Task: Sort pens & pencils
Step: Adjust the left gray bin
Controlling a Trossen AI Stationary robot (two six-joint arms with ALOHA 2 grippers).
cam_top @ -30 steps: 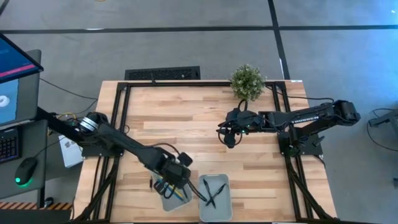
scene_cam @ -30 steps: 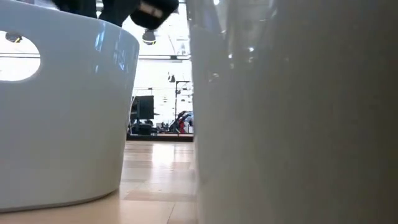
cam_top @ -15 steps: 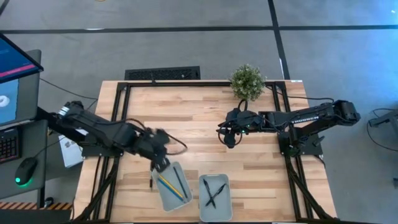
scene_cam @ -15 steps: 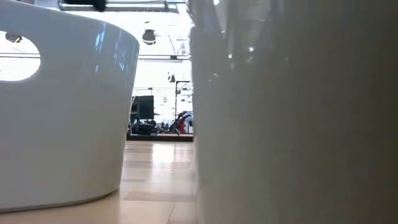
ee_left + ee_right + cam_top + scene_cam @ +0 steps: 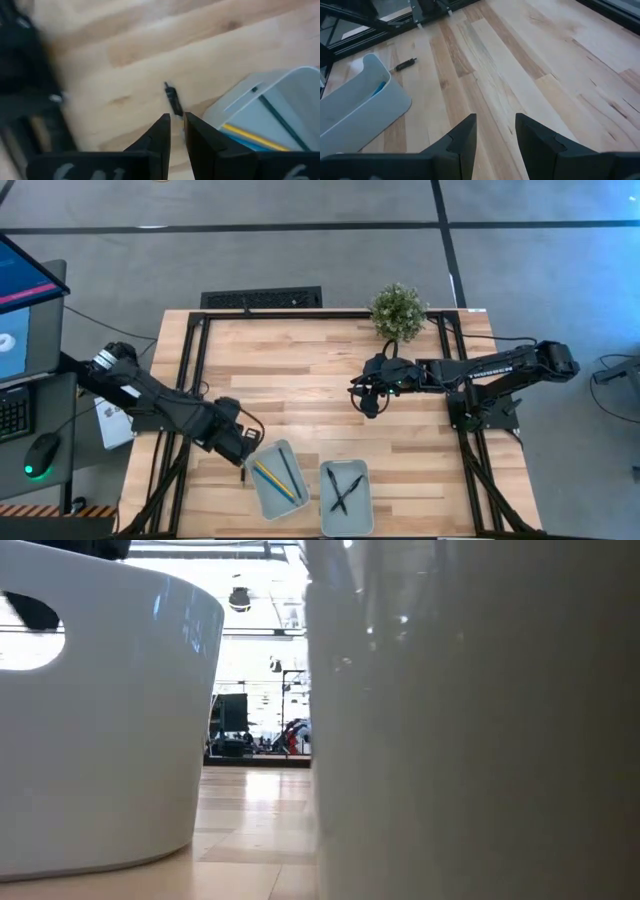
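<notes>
A yellow pencil (image 5: 267, 479) and a light blue pencil (image 5: 243, 143) lie in the left grey bin (image 5: 262, 496), with a thin dark stick (image 5: 276, 118) beside them. Black pens (image 5: 343, 490) lie crossed in the right grey bin (image 5: 362, 510). One black pen (image 5: 173, 99) lies flat on the table just left of the left bin, also seen as the pen (image 5: 405, 64). My left gripper (image 5: 176, 125) hovers over the table by that pen, open by a narrow gap and empty. My right gripper (image 5: 366, 402) waits mid-table, open and empty.
A potted plant (image 5: 399, 311) stands at the table's far edge. Black frame rails (image 5: 192, 370) run along the table's left and right sides. The low view is filled by the walls of the left bin (image 5: 100, 720) and right bin (image 5: 470, 720). Bare wood lies between the arms.
My left gripper has moved from above the left bin toward the table's left edge and now stands over the table beside the bin's left wall. The pencils in the bin, covered by the arm before, now show. My right arm has kept still.
</notes>
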